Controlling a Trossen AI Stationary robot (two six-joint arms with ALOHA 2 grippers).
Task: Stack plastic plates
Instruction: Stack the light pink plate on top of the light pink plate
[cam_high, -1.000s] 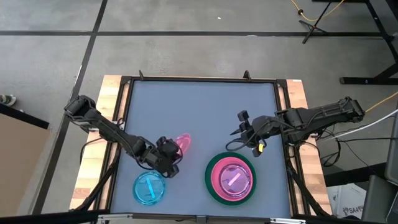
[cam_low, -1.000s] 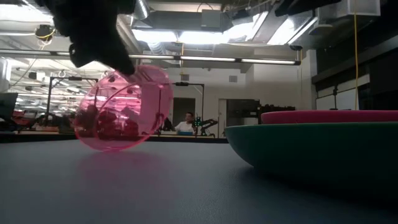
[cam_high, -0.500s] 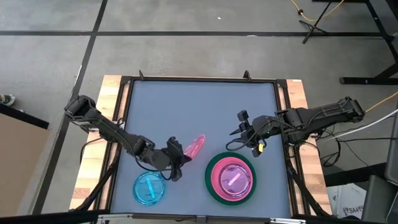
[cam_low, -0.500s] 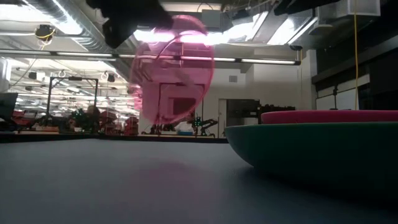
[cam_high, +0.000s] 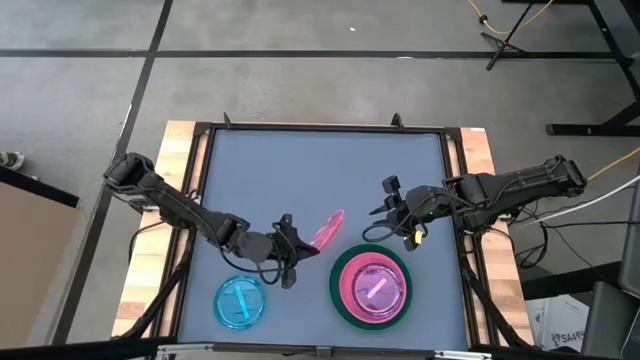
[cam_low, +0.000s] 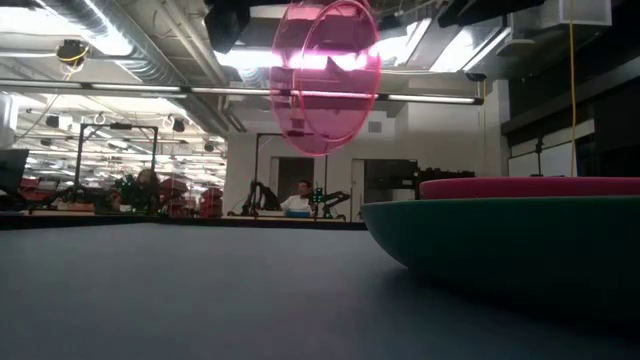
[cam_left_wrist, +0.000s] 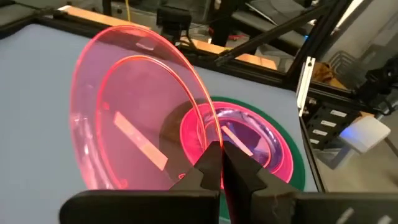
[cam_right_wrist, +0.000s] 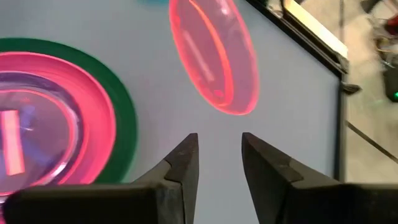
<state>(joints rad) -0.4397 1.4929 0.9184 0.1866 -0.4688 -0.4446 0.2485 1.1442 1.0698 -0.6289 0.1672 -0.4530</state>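
My left gripper (cam_high: 297, 243) is shut on a small translucent pink plate (cam_high: 326, 228), carried in the air just left of the stack; the plate (cam_low: 325, 75) stands on edge high above the table. The stack (cam_high: 371, 286) near the table's near right has a large green plate (cam_left_wrist: 283, 127) at the bottom, an opaque pink plate (cam_right_wrist: 99, 109) on it, and a small translucent plate (cam_high: 374, 285) on top. A small translucent blue plate (cam_high: 241, 301) lies flat near the near edge. My right gripper (cam_high: 385, 210) hovers open beyond the stack, touching nothing. My left gripper pinches the rim (cam_left_wrist: 212, 138) of the small pink plate between its two fingers, coming level from the table's left. The plate is lifted clear and tilted steeply on edge, its hollow face toward the left.
The grey table mat (cam_high: 320, 170) lies bare across its far half. A black frame and wooden edges (cam_high: 195, 160) border the table. The room beyond the far edge shows equipment and a person far off (cam_low: 302, 198).
My left gripper has moved right toward the stack and upward, carrying the pink plate from near the table surface up clear of it. The plate has turned from leaning low to standing steeply on edge.
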